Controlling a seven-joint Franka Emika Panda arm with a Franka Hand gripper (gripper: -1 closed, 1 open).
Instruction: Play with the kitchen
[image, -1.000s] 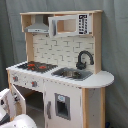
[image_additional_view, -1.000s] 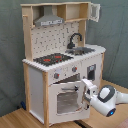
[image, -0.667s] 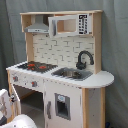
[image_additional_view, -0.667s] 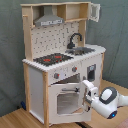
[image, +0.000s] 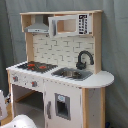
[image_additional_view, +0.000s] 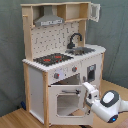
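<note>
The kitchen (image: 60, 75) (image_additional_view: 60, 60) is a tall white and light-wood toy. It has a black-red stovetop (image_additional_view: 50, 59), a black faucet (image_additional_view: 75, 40) over a grey sink (image_additional_view: 82, 50), and a range hood (image_additional_view: 49, 20). Its windowed oven door (image_additional_view: 65, 102) stands ajar below the knobs. In the second exterior view my gripper (image_additional_view: 89, 95) is at the door's free edge, beside the handle, with the white arm (image_additional_view: 109, 104) behind it. In the first exterior view only white arm parts (image: 20, 122) show at the lower left, and the oven cavity (image: 27, 102) looks open.
The kitchen stands on a wooden floor (image_additional_view: 15, 120) against a grey curtain (image_additional_view: 10, 50). An upper cabinet door (image_additional_view: 94, 11) hangs open at the top right. A second white door (image: 62, 106) with a small window sits under the sink.
The arm has drifted slightly toward the second exterior view's lower right. Less of it shows at the first exterior view's left. The oven door seems a bit further open.
</note>
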